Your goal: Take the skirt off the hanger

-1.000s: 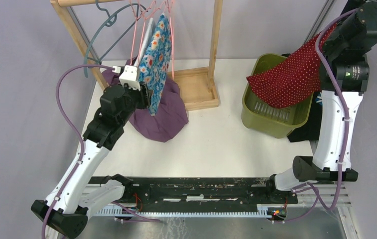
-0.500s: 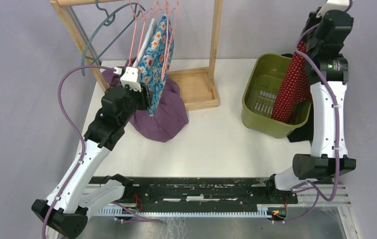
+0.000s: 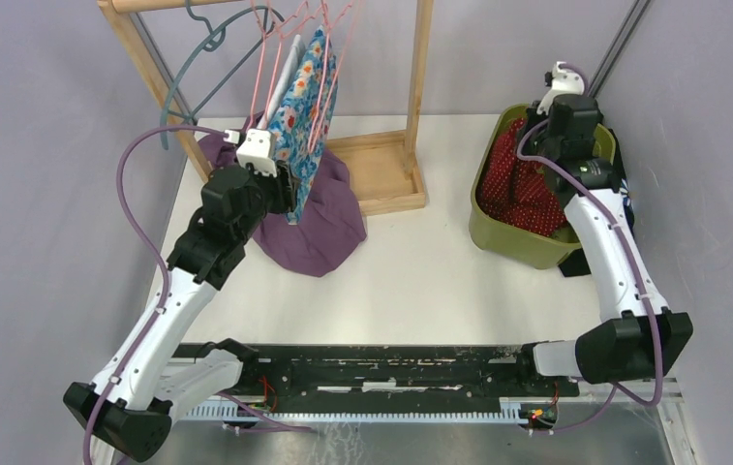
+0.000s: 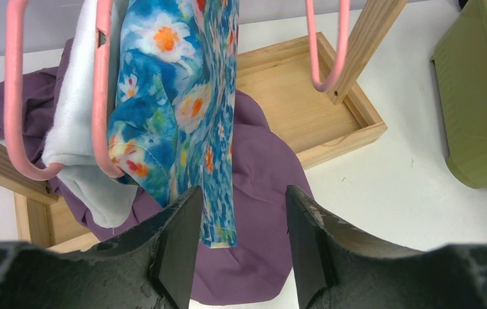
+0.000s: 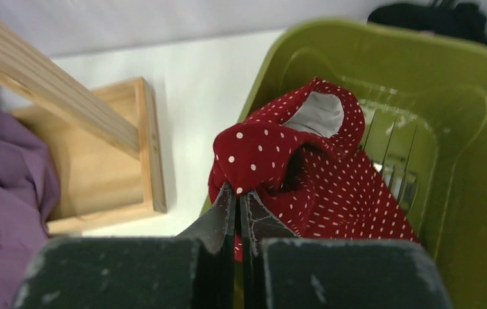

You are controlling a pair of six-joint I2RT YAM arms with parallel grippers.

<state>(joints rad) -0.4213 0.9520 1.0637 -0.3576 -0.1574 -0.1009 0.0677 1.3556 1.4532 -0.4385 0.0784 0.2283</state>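
A red polka-dot skirt (image 3: 517,189) lies bunched inside the green bin (image 3: 517,242) at the right. My right gripper (image 3: 541,155) is held above the bin. The right wrist view shows it (image 5: 237,193) shut, with a fold of the skirt (image 5: 330,187) pinched at its tips. On the left, a blue floral garment (image 3: 306,107) hangs from a pink hanger (image 3: 328,58) on the wooden rack. My left gripper (image 4: 240,222) stands open just below it. The garment's lower hem (image 4: 218,225) dangles between the fingers, next to the left one.
The wooden rack (image 3: 418,87) has a boxed base (image 3: 381,174) on the table. A purple cloth (image 3: 319,228) lies heaped under the hangers. A white garment (image 4: 76,122) hangs on another pink hanger (image 4: 15,96). An empty grey hanger (image 3: 198,77) hangs at the left. Black cloth (image 3: 575,263) lies beside the bin.
My right arm has swung down and lowered the red skirt from above the bin into it. The left gripper has stayed by the floral hem, its jaws a touch wider.
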